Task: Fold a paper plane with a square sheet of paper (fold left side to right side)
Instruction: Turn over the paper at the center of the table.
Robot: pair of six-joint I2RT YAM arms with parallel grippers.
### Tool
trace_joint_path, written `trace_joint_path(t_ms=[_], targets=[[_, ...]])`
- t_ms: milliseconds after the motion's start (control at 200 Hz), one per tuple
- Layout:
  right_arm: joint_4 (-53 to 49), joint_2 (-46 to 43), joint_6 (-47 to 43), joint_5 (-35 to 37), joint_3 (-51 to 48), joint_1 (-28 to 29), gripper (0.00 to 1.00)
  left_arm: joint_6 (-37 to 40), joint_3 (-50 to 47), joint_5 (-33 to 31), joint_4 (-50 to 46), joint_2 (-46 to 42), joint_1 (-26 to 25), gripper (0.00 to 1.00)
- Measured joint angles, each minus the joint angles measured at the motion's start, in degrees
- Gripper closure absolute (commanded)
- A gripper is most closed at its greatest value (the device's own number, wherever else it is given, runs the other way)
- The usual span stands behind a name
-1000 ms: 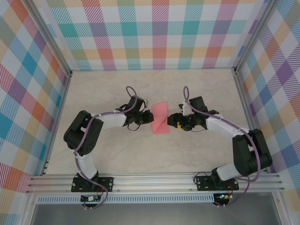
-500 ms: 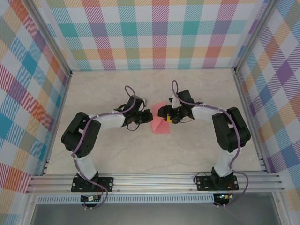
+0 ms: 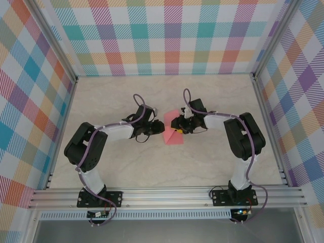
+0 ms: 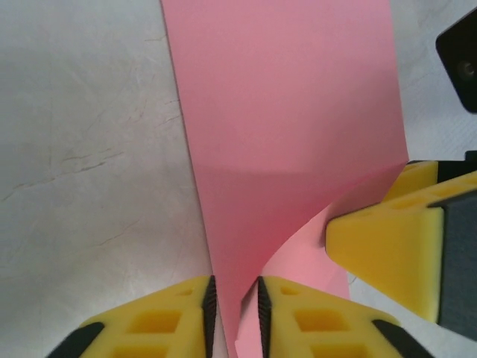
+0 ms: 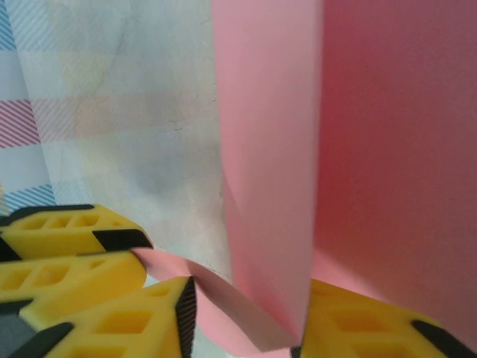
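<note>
The square sheet of paper (image 3: pixel 173 136) lies pink on the marble table between both arms, with one side lifted and curling over. My left gripper (image 3: pixel 158 127) is at its left edge. In the left wrist view its jaws (image 4: pixel 235 313) stand a little apart, and the raised flap (image 4: pixel 283 112) passes loosely between them. My right gripper (image 3: pixel 176 124) is over the sheet's upper part. Its fingers (image 5: pixel 246 328) stand open around the curled fold (image 5: pixel 268 186). One right finger (image 4: pixel 387 246) presses against the flap in the left wrist view.
Checked cloth walls (image 3: pixel 172 35) enclose the table on three sides. Metal posts (image 3: pixel 61 55) stand at the back corners. An aluminium rail (image 3: pixel 167 195) with both arm bases runs along the near edge. Bare marble (image 3: pixel 167 167) surrounds the paper.
My right gripper has swung left onto the paper and its jaws have narrowed around the lifted fold. The left jaws have parted slightly. The paper's flap now stands higher.
</note>
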Motion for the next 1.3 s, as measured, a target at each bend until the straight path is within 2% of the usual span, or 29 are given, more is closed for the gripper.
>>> trace_joint_path(t_ms=[115,160,310,420,575,715,970,1170,1300], targets=[[1.9,0.0,0.5,-0.9,0.0,0.3,0.95,-0.1,-1.8,-0.7,-0.5,-3.0,0.5,0.50],[2.9,0.0,0.5,-1.6,0.0,0.3,0.99,-0.4,-2.8,-0.9,-0.4,-4.9,0.9,0.44],[4.3,-0.5,0.9,-2.8,0.0,0.3,1.00,-2.8,-7.3,-0.9,-0.2,-14.0,2.8,0.23],[4.6,-4.4,0.6,-3.7,-0.2,-0.1,1.00,-5.6,-11.2,-0.7,0.3,-22.7,4.9,0.01],[6.9,-16.7,0.7,-6.1,-0.7,-1.3,0.99,-11.0,-14.6,0.6,1.4,-36.0,7.3,0.00],[8.6,-25.7,1.4,-8.9,2.1,-2.0,0.99,-15.0,-13.2,6.4,6.3,-42.5,7.4,0.00],[12.8,-31.5,5.4,-13.1,7.1,-0.8,0.97,-25.2,-8.5,17.7,20.9,-40.0,7.1,0.00],[13.4,-32.0,7.8,-14.3,8.4,1.6,0.97,-30.1,-7.6,21.0,28.9,-36.0,5.2,0.02],[14.1,-32.0,9.4,-14.9,8.4,2.7,0.97,-31.3,-7.1,21.7,30.1,-34.4,3.7,0.10]])
